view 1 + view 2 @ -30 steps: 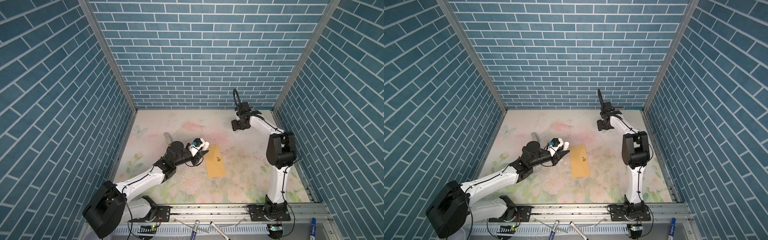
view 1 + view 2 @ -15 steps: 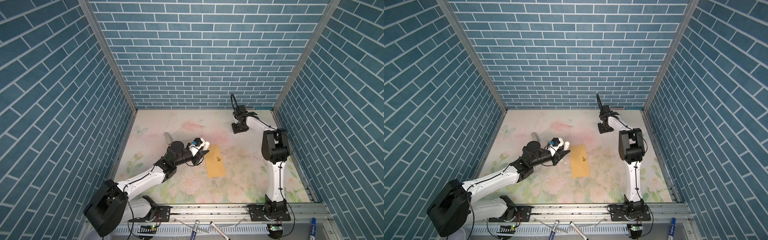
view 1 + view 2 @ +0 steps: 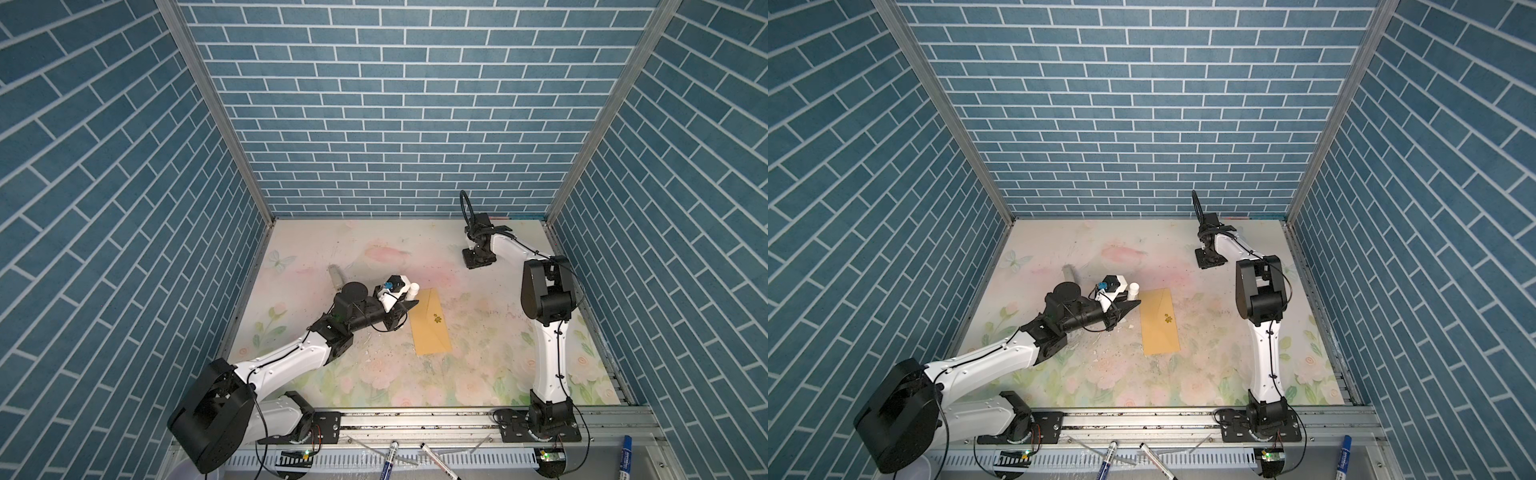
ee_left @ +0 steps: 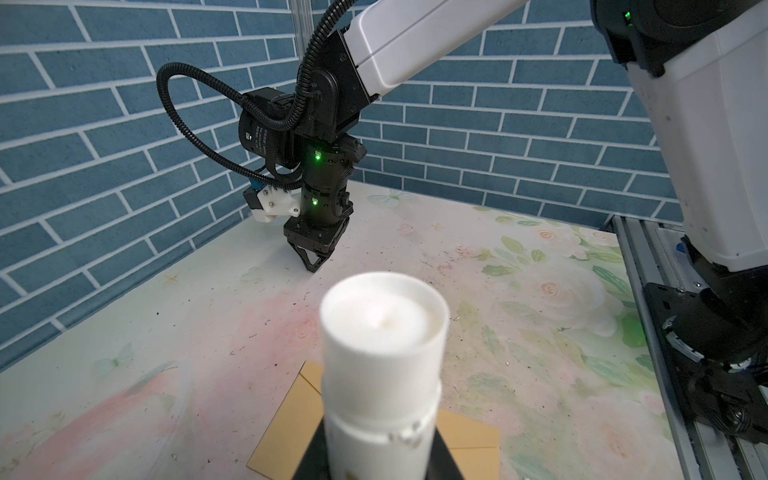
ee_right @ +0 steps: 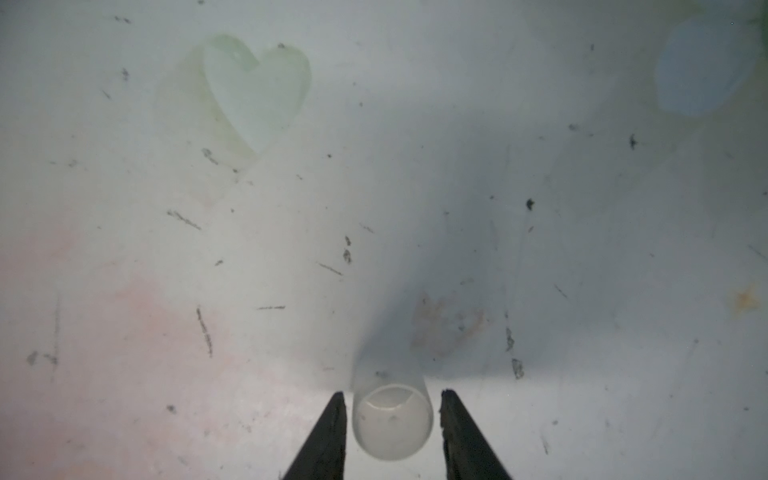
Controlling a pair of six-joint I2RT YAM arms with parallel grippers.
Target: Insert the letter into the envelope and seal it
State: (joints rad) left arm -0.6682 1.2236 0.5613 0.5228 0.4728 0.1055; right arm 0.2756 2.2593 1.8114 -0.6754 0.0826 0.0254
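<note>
Since a second ago the right arm has drawn its elbow in toward the middle and lowered the right gripper (image 3: 478,261) toward the floral mat (image 3: 478,365), with its jaws narrowing. The left arm and the envelope (image 3: 430,322) lie as they did.

Along the lower edge of both top views, markers (image 3: 388,455) lie in front of the metal rail (image 3: 415,419). Above it, the left arm reaches from the lower left toward the centre. The left gripper (image 3: 406,297) is pinching a white tube (image 3: 412,289), whose end sits just beside the envelope's upper-left corner. In the left wrist view the tube (image 4: 382,353) fills the lower centre, blurred, with the envelope (image 4: 282,432) showing beneath it.

The envelope (image 3: 1158,322) lies flat at the centre of the mat, its long sides running up the frame with a slight tilt. Its flap is folded flat and a gold sticker (image 3: 436,318) sits at the flap's point.

Farther back, at the upper right of the mat, the right gripper (image 4: 311,266) points straight down – well apart from the envelope. In the right wrist view its black fingers (image 5: 328,436) stand spread on either side of a small translucent cap (image 5: 392,424), which stands upright on the mat. A thin gap shows on each side, so the cap is not clamped.

Behind everything rises the blue brick wall (image 3: 395,104).
</note>
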